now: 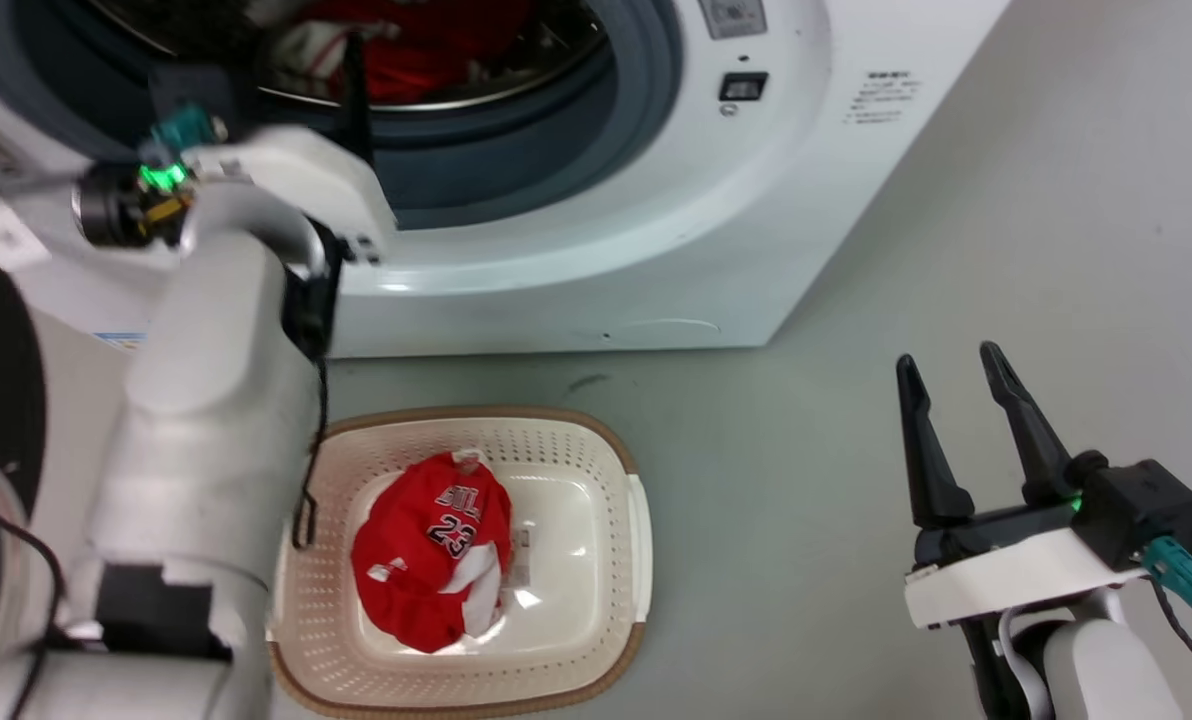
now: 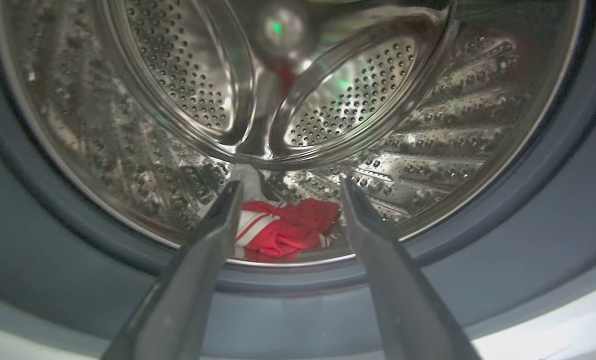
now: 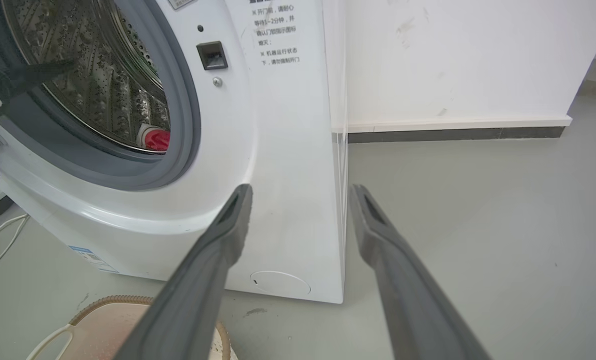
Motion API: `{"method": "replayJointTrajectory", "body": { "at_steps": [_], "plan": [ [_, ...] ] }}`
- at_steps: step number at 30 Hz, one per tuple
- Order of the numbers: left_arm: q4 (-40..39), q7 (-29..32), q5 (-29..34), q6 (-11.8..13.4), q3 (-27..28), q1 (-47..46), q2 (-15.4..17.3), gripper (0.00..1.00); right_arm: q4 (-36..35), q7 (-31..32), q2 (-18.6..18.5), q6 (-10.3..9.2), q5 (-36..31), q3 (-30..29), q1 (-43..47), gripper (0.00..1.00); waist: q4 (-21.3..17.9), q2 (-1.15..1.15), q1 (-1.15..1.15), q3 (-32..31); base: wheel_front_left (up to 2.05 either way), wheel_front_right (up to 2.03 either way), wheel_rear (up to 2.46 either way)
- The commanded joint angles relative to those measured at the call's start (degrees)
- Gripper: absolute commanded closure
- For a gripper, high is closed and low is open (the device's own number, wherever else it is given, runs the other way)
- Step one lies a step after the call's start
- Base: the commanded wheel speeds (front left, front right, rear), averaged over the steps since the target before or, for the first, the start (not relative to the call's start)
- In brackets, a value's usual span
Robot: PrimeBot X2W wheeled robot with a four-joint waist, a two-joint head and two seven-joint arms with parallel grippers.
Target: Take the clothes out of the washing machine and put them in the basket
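Our left gripper (image 2: 290, 183) is at the round opening of the washing machine (image 1: 656, 220), and its two fingers point into the drum (image 2: 178, 80). Its jaws stand apart and hold nothing. In the left wrist view we see, between the two fingertips, the red and white clothes (image 2: 283, 230). They lie in a small heap on the bottom of the drum, just behind the grey seal (image 2: 528, 240) of the washing machine. The fingers do not touch the clothes. We cannot tell how far the tips reach past the seal.

The basket (image 1: 596, 440) stands on the floor (image 1: 806, 450) in front of the washing machine, below its opening, near the front panel but not touching it. Inside the basket lies a crumpled red jersey (image 1: 426, 560) with white trim and the black number 23.

Our right gripper (image 1: 948, 355) hangs above the bare floor, in front of the washing machine's right corner and well apart from it. Its fingers point toward that corner. Its jaws are also apart, with nothing between them.
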Motion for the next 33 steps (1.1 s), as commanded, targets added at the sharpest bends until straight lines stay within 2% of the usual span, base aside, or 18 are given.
{"method": "replayJointTrajectory", "body": {
  "at_steps": [1, 7, 14, 23, 28, 33],
  "plan": [
    [1.35, 0.53, 0.37, 0.13, -0.16, -1.8, 0.72, 0.0, 0.32, -0.45, 0.04, -0.03, 0.58, 0.45, -0.97, 0.0, -2.48, 0.0, 0.0, 2.5, 0.0, 0.0, 0.0],
    [9.69, 5.26, 1.03, 0.31, -0.57, -11.1, 4.39, 0.0, 1.96, -1.84, 0.05, -0.03, 2.44, 2.81, -3.47, 0.0, -6.59, 0.0, 0.0, 6.97, 0.0, 0.0, 0.0],
    [16.12, 12.74, 2.76, -0.84, -2.38, -20.39, 10.15, 0.0, 3.59, -2.74, 0.07, -0.02, 4.76, 5.63, -6.21, 0.0, -11.35, 0.0, 0.0, 12.33, 0.0, 0.0, 0.0],
    [19.28, 26.85, 5.51, -2.27, -5.97, -31.3, 15.55, 0.0, 3.23, -2.98, 0.08, -0.02, 8.24, 8.86, -8.34, 0.0, -16.66, 0.0, 0.0, 18.43, 0.0, 0.0, 0.0],
    [20.4, 37.06, 5.77, -2.17, -6.67, -34.92, 17.72, 0.0, 2.5, -2.96, 0.07, -0.02, 9.52, 10.16, -8.27, 0.0, -18.73, 0.0, 0.0, 19.97, 0.0, 0.0, 0.0],
    [20.76, 42.99, 6.25, -1.62, -7.49, -36.52, 19.01, 0.0, 2.19, -2.96, 0.08, -0.02, 10.1, 10.5, -7.75, 0.0, -19.56, 0.0, 0.0, 20.66, 0.0, 0.0, 0.0]
  ]
}}
